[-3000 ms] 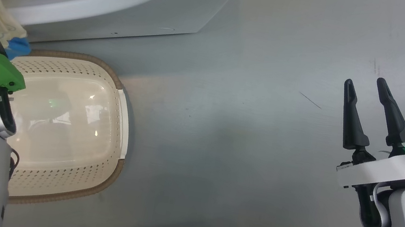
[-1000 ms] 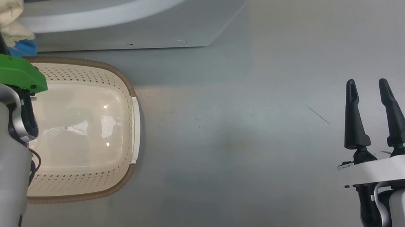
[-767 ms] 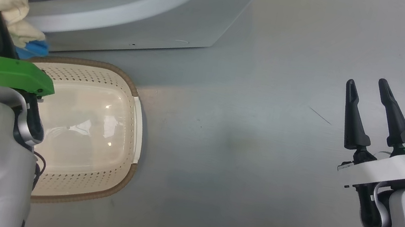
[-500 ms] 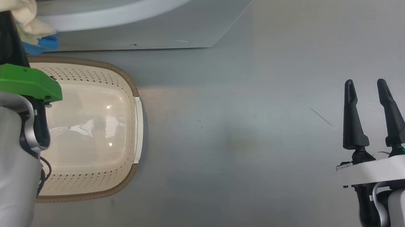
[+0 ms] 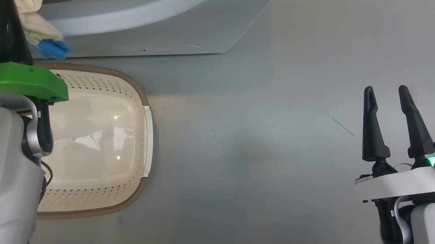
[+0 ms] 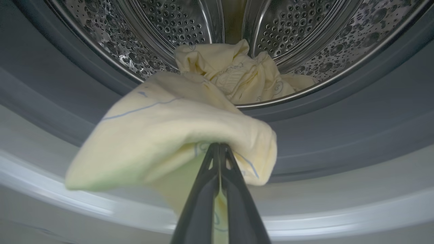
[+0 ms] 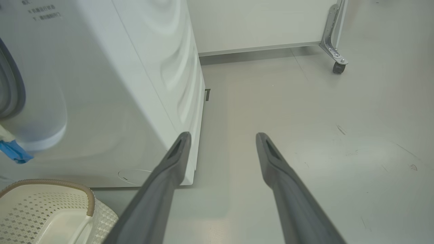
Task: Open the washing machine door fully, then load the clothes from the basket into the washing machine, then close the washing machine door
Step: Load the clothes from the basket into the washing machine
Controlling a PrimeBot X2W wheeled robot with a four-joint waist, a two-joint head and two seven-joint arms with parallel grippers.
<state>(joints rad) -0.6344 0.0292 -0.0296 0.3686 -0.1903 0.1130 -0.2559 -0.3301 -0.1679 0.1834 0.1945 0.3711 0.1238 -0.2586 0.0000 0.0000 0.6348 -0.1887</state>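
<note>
The left gripper (image 6: 219, 146), jaws pinched shut on one cream garment (image 6: 169, 132), hangs just short of the grey seal (image 6: 339, 112). Let go here, the cloth could drape over that lip instead of dropping inside. Beyond the tips, a second garment (image 6: 237, 73) lies in the one washing machine (image 6: 305, 30). One basket (image 5: 135, 86) sits beneath. The right gripper (image 5: 384, 88) is spread wide and holds nothing.

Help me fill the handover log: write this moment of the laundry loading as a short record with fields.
left gripper: shut on a cream garment, held just outside the drum opening
drum: another cream garment lies inside
basket: on the floor before the washing machine; its visible part holds no clothes
right gripper: open, holding nothing, over the floor
stage: loading under way
</note>
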